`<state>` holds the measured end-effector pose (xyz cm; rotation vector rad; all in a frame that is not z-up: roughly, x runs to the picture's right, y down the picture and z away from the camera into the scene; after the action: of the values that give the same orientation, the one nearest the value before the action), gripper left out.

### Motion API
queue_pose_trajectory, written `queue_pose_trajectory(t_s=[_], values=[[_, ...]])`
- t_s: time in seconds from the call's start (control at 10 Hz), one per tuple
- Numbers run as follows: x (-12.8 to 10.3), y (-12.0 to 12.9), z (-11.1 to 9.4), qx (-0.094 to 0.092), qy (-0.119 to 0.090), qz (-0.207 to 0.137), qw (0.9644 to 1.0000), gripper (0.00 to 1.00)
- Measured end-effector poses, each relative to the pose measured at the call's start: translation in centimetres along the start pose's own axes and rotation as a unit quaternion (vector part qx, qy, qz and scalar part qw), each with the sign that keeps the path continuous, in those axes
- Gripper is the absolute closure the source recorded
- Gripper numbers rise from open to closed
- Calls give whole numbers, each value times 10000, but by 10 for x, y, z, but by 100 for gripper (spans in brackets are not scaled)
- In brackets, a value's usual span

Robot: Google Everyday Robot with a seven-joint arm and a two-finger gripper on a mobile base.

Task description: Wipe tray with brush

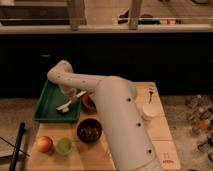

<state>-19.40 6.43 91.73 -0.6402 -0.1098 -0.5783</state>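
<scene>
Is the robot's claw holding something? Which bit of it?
Cannot tell for sure. The claw is low over the green tray, right at the pale brush lying there, but the hold itself is hidden.

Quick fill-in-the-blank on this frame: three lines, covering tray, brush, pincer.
1. The tray is dark ____.
2. The pincer is over the tray, beside the pale ____.
3. The dark bowl stands on the wooden ____.

Missing words: green; brush; board.
</scene>
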Motion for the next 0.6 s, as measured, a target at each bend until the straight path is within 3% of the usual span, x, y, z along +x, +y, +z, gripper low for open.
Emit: queue_pose_trajectory(t_s=[0.3, 0.6], values=[[9, -24, -4, 82, 270, 211, 9994, 99], [-13, -37, -9, 156, 315, -47, 9994, 99]])
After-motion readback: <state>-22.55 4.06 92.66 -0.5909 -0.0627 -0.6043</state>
